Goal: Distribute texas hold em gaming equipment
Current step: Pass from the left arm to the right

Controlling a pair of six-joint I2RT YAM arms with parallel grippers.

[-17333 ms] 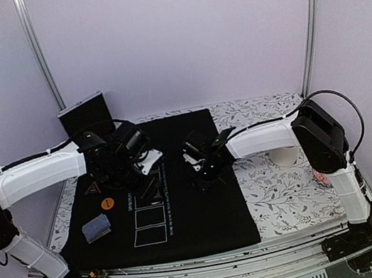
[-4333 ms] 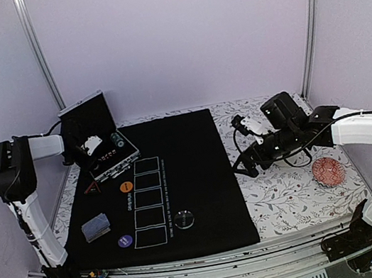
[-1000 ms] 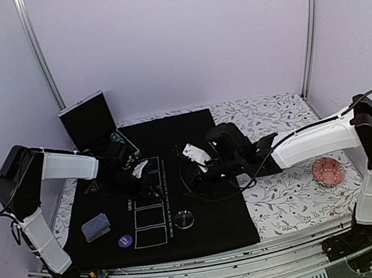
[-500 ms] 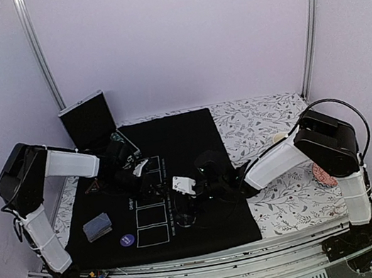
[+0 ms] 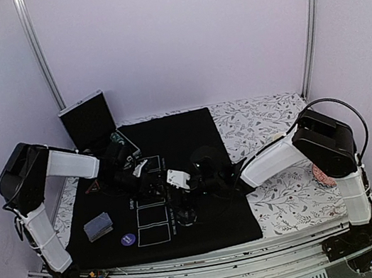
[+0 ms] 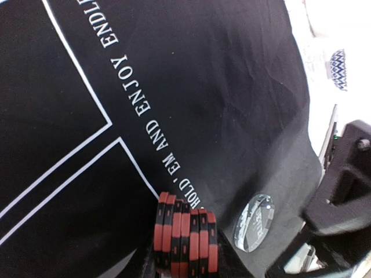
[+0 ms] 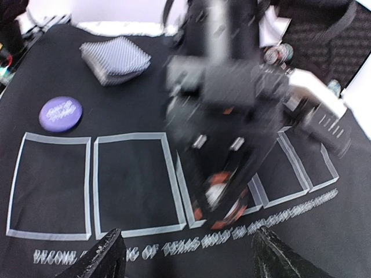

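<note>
Right arm [image 5: 275,155] now folds in closer over black mat [image 5: 209,228] | right gripper [image 7: 188,255] spread | left gripper [image 7: 223,200] pinches red-black chips [image 6: 185,234] mid-mat | floral tabletop [image 5: 289,193] flanks mat | lilac walls [image 5: 176,40] behind

black mat [image 6: 220,87] — "hold'em and enjoy"

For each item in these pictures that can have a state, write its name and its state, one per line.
Case, lid open.
Chip stack, held in left gripper.
Right gripper, open, empty.
Card deck, stacked face down.
Purple disc, flat on mat.
Clear disc, flat on mat.
</note>
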